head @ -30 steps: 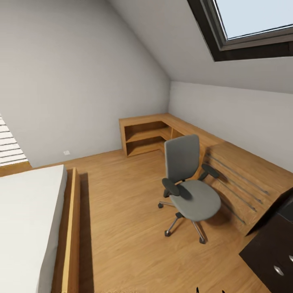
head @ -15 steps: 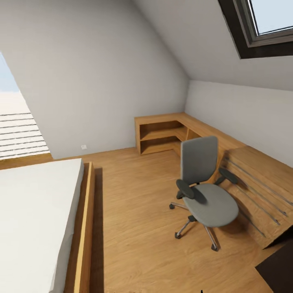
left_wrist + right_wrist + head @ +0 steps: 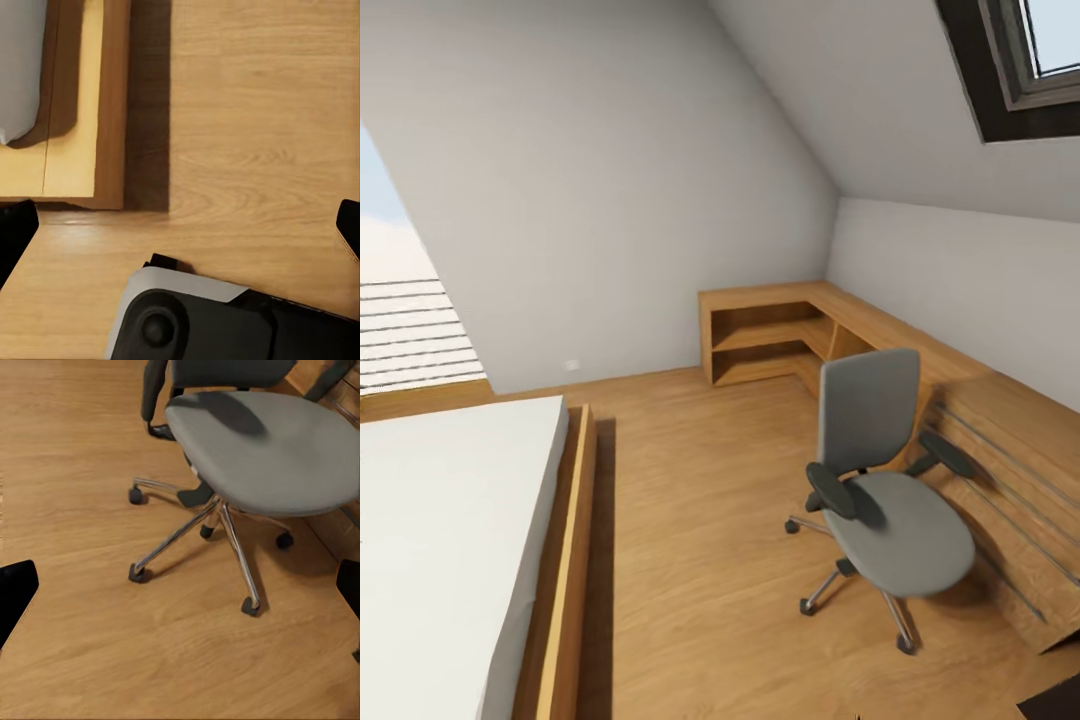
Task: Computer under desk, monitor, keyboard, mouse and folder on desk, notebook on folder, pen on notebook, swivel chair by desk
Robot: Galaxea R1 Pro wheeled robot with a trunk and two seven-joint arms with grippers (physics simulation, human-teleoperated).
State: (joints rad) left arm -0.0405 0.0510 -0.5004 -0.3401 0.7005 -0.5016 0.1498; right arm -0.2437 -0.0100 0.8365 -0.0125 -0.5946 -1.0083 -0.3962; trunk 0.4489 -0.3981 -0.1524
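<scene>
The swivel chair (image 3: pixel 880 480) stands on the wood floor at the right of the head view, grey seat and back, black armrests, chrome star base; its seat is bare. A dark sliver of the desk (image 3: pixel 1063 697) shows at the bottom right corner. In the right wrist view my right gripper (image 3: pixel 180 589) is open above the floor, just short of the swivel chair (image 3: pixel 262 442) and its chrome legs. In the left wrist view my left gripper (image 3: pixel 180 229) hangs open over the floor, with nothing between its fingers.
A white bed (image 3: pixel 440 540) in a wooden frame fills the left; its frame corner (image 3: pixel 82 150) lies under my left arm. Low wooden shelving (image 3: pixel 780 330) runs along the far and right walls behind the chair. My base (image 3: pixel 225 322) shows below. Open floor lies between bed and chair.
The whole head view has swung left: the chair sits further right and lower in the picture, more of the left window shows, and the black drawer unit has slid out at the bottom right.
</scene>
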